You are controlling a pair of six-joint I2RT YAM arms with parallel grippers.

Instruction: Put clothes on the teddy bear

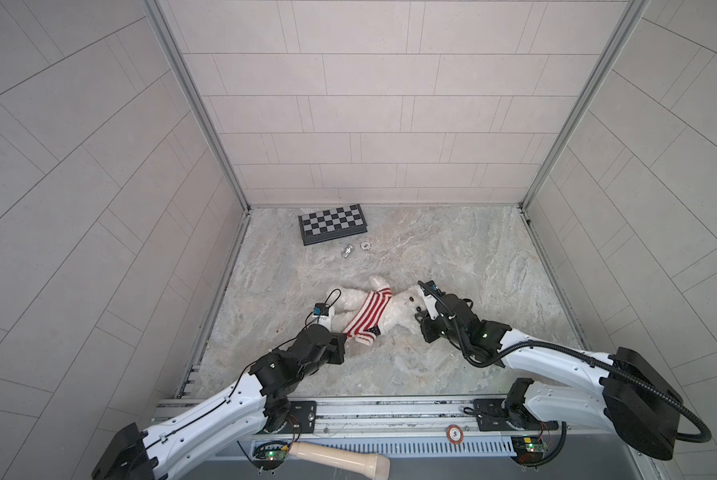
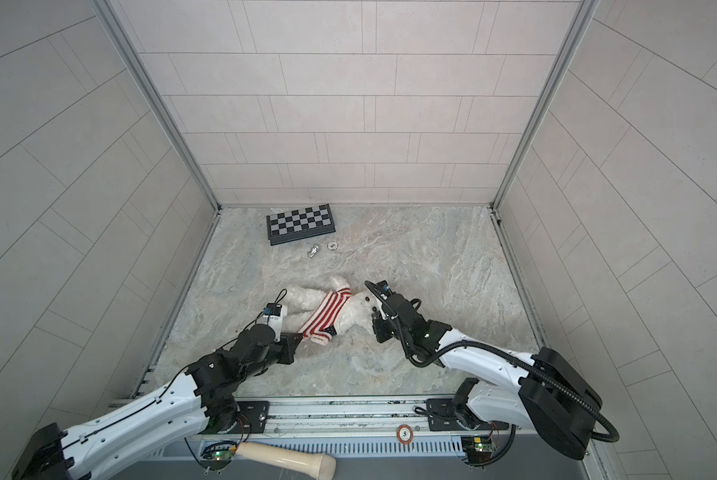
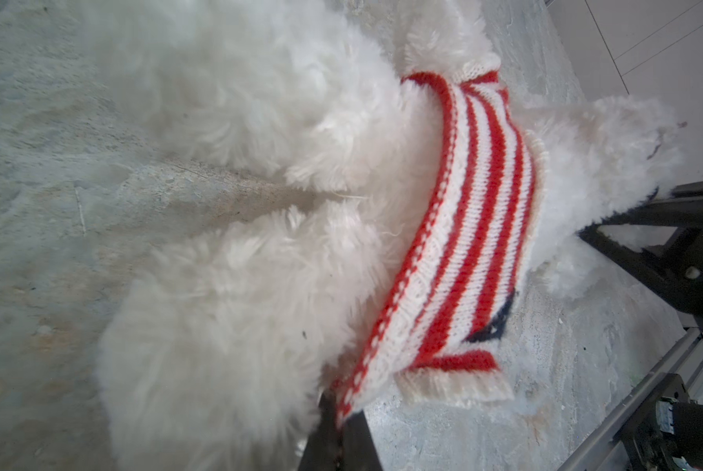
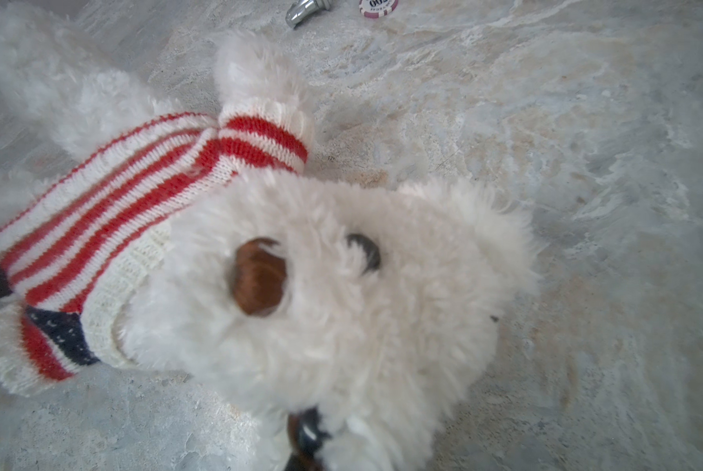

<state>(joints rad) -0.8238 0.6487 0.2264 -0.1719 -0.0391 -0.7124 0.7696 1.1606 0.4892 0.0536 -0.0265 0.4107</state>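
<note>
Teddy bear (image 4: 341,285) head fills right-wrist frame; body lies centre of both top views. Sweater (image 4: 117,204) on torso. L gripper (image 3: 341,436) clamped on hem, R gripper (image 4: 307,444) pinching head fur. Risk: hard pull slips knit from jaws, or drags bear w/ it.

Chessboard (image 1: 332,223), silver piece (image 1: 347,251), chip (image 1: 365,246) are lying well off toward 11 o'clock of the teddy bear (image 1: 399,313). Table (image 1: 452,249) is lying open at 1–2 o'clock.

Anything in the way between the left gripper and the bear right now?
Nothing visible. The left gripper is shut on the striped sweater at its hem, right against the teddy bear at its leg. The chessboard, metal piece and chip lie apart, farther back.
</note>
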